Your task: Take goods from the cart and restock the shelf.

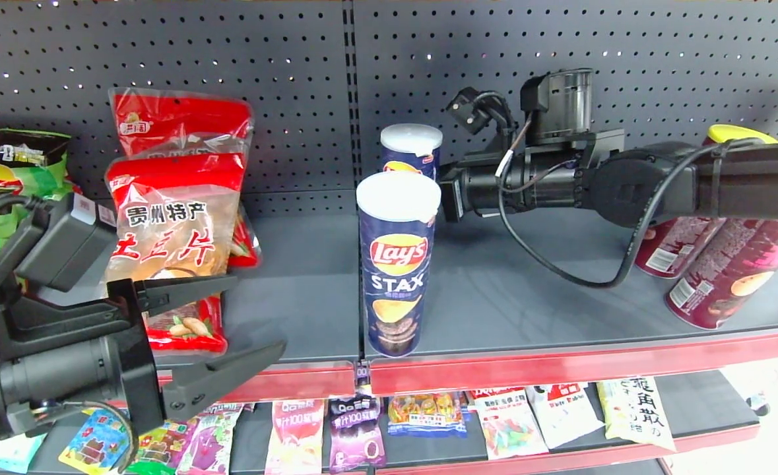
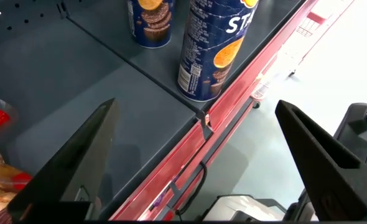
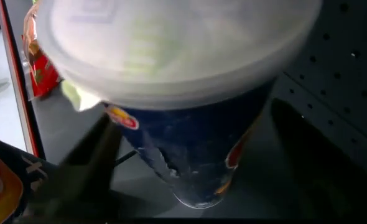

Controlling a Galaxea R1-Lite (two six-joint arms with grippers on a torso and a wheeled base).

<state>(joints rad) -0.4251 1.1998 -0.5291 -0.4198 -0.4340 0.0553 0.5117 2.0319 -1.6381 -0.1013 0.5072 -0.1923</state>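
The shelf (image 1: pixel 507 290) is a dark grey board with a red front edge, backed by pegboard (image 1: pixel 230 66).

At centre frame a blue chip can (image 1: pixel 395 277) with a white lid stands upright near the front edge. Its label shows a round red-and-yellow logo, white lettering below it, and pictured crisps and dark biscuits. A second blue can (image 1: pixel 410 148) of the same kind stands upright just behind it, close to the pegboard.

The right arm comes in from the right of the frame at lid height. The right claw (image 3: pixel 193 124) sits around this rear can, but it is open and not clamped on it.

The left claw (image 1: pixel 257 315) hangs at lower left, before the shelf edge, spread wide and holding nothing.

Behind it stand two red-and-clear snack bags (image 1: pixel 171 244), one behind the other, with large red and black characters on the front. A green crisp bag (image 1: pixel 12 171) stands at the far left.

At far right, maroon cans (image 1: pixel 732 270) lean tilted, one with a yellow lid (image 1: pixel 738 134).

Small bright packets (image 1: pixel 428 415) lie in a row on the shelf below.
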